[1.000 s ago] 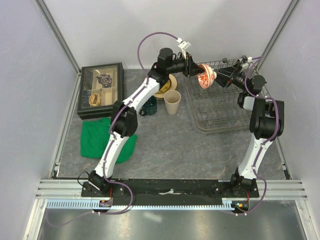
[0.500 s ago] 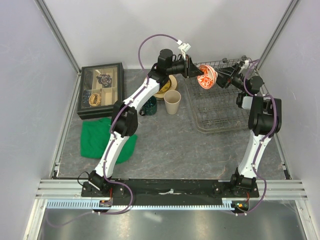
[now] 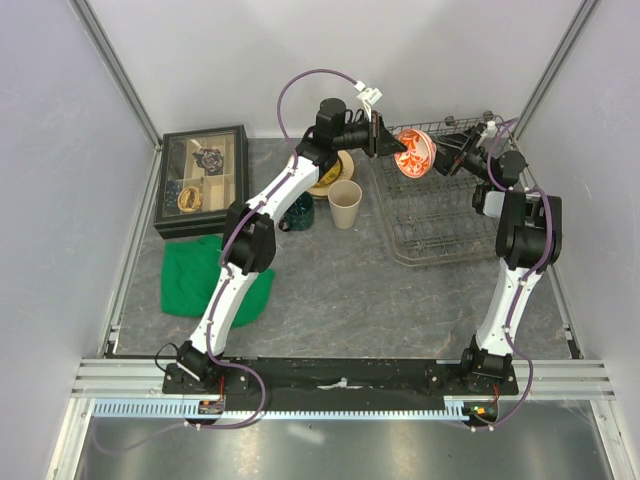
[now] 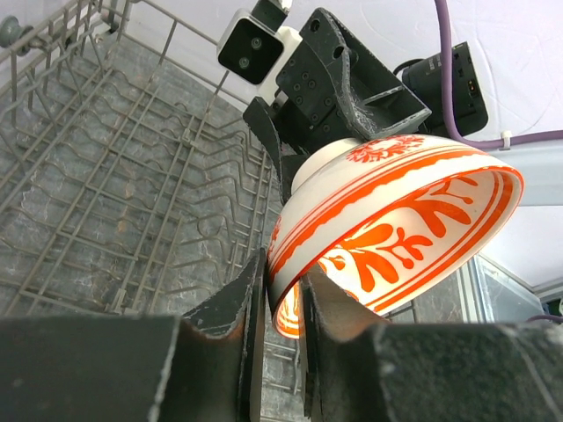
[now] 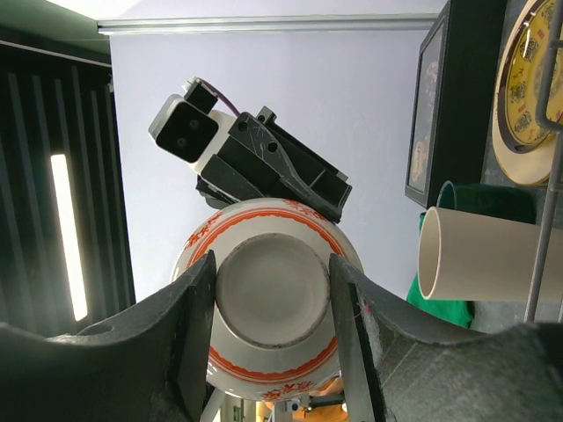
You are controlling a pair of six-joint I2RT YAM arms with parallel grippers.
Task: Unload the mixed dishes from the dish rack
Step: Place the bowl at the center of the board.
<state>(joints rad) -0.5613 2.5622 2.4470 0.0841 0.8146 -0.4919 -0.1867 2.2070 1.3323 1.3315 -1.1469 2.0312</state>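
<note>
At one o'clock, above the rack [image 3: 432, 238], the left gripper [image 4: 283, 303] pinches the bowl [image 3: 413, 153] rim; the right gripper [image 5: 273, 286] clamps its bottom.

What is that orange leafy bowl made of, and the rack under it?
The bowl looks like glazed ceramic: it is smooth, shiny white with painted orange-red leaves and bands. The rack looks like thin grey metal wire, crossed in a grid. It may be coated, but I can't tell for sure.

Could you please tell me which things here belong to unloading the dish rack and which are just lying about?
Part of the job: red-and-white bowl, dish rack, beige cup, dark green mug, tan plate.
Just lying about: black box, green cloth.
</note>
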